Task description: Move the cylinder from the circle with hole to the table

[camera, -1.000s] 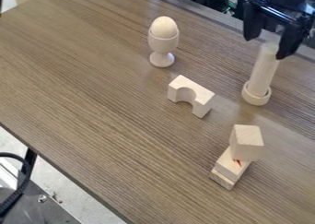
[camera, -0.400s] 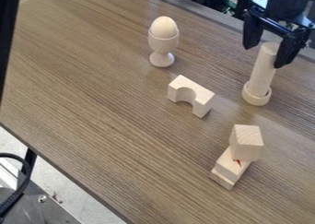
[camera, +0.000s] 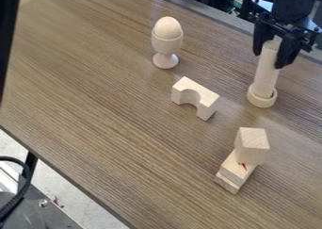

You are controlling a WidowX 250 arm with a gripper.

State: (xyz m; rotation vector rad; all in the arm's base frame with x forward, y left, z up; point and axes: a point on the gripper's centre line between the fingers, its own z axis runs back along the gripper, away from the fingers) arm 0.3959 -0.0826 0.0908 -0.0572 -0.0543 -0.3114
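My tool (camera: 269, 60) grips the standing cylinder (camera: 267, 75) by its upper end

I have a finger on each side of the wood, both seemingly against it, so I judge the tool to be grasping the cylinder. The cylinder stands in the circle with hole (camera: 261, 100), toward the far edge of the worktop (camera: 94, 105), on the right.

What matters to me now is the line of that long axis: it runs down from my fingers into the ring, close to upright. I should draw up along it until the lower end clears the rim; pull sideways early and the ring may drag or tip along.

For setting down, the bare worktop on the near side of the ring looks handy, between the arch block (camera: 202, 97) and the stacked blocks (camera: 239, 162). The egg cup (camera: 166, 45) stands well apart, on the arch block's far side. I'd judge the lift as the step in hand.
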